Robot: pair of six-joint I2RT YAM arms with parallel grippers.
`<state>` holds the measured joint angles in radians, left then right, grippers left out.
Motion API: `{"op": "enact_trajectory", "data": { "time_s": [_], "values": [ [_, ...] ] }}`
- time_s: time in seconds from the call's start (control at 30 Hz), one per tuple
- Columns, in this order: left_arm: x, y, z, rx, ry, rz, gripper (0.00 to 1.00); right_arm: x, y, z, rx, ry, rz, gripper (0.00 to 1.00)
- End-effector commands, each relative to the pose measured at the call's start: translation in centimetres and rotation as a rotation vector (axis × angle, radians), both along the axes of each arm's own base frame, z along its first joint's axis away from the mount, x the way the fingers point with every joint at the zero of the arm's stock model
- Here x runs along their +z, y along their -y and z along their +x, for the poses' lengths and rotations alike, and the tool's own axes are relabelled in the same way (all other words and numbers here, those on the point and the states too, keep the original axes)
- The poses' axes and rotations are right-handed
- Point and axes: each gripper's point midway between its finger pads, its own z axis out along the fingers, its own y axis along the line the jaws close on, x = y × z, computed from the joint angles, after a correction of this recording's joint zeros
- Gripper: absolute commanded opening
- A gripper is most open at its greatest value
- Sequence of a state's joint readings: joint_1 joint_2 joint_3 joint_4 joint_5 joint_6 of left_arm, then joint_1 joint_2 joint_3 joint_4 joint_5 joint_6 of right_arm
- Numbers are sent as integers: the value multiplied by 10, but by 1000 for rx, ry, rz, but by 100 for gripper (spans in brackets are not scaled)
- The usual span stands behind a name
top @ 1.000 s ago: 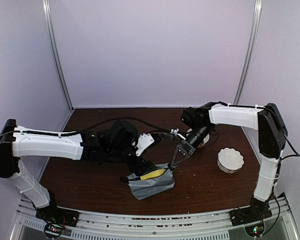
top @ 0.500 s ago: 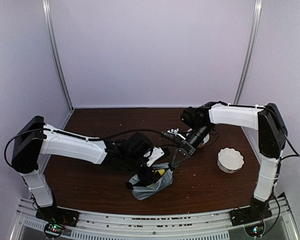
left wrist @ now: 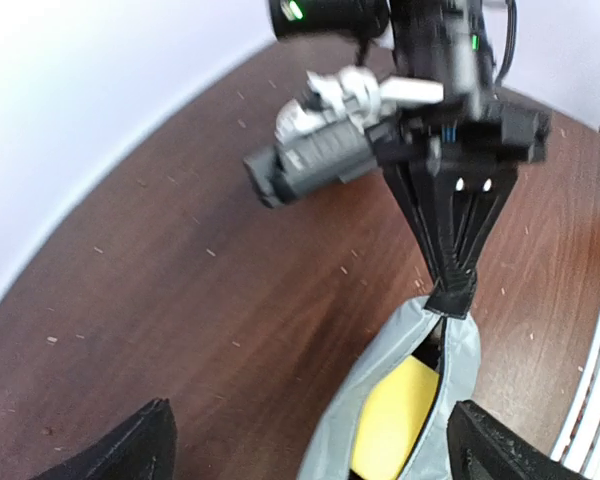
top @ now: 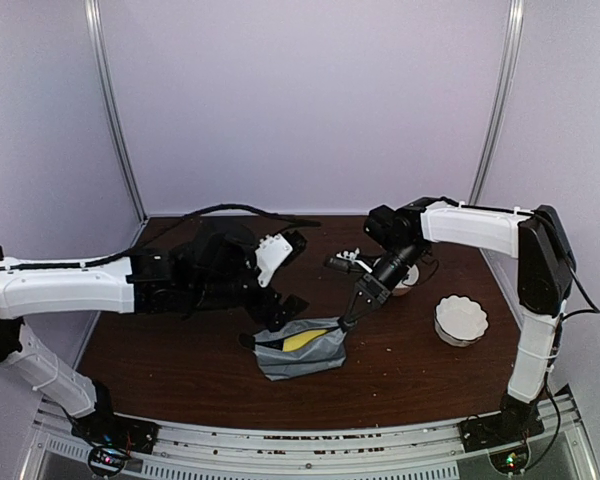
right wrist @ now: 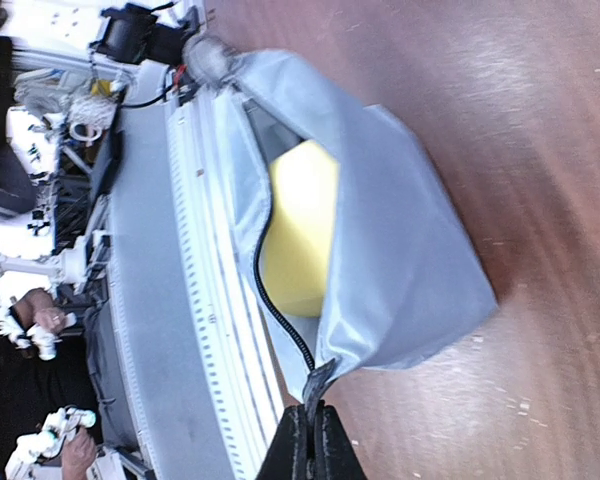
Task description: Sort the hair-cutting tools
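Observation:
The grey zip pouch (top: pixel 302 357) lies at the front middle of the table, its mouth open, with a yellow thing (top: pixel 302 342) inside. My right gripper (top: pixel 348 322) is shut on the black tab at the pouch's right end and holds it up; the right wrist view shows this closely, the gripper (right wrist: pixel 310 442) pinching the tab of the pouch (right wrist: pixel 400 230). My left gripper (top: pixel 298 272) is wide open and empty above the pouch's left part (left wrist: pixel 380 410), fingertips (left wrist: pixel 130 450) at the frame's bottom corners. No scissors, comb, clipper or attachment shows; they are hidden or out of view.
A white bowl (top: pixel 461 320) stands at the right. A second white bowl (top: pixel 408 281) is partly hidden behind my right arm. The table's front rail (right wrist: pixel 160 300) runs close beside the pouch. Brown tabletop (left wrist: pixel 180 270) lies left of the pouch.
My left gripper reached down into the pouch's mouth, then drew back up and to the left, open and empty. The right gripper kept its hold on the tab.

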<state>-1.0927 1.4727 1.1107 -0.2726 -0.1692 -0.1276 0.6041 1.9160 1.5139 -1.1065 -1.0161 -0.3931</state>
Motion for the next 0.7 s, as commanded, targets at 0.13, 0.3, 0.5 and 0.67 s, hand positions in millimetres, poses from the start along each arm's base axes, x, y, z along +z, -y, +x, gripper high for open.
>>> {"op": "enact_trajectory", "data": {
  "time_s": [0.13, 0.3, 0.5, 0.67],
  "values": [
    [55, -88, 33, 424, 159, -187, 98, -2, 4, 28, -49, 118, -57, 0],
    [9, -114, 26, 429, -179, -155, 65, -4, 4, 29, -51, 127, -67, 0],
    [-34, -110, -34, 339, -538, -262, 53, -6, 4, 28, -48, 121, -66, 0],
    [-33, -107, -53, 319, -646, -453, 55, -5, 3, 28, -38, 121, -61, 0]
  ]
}}
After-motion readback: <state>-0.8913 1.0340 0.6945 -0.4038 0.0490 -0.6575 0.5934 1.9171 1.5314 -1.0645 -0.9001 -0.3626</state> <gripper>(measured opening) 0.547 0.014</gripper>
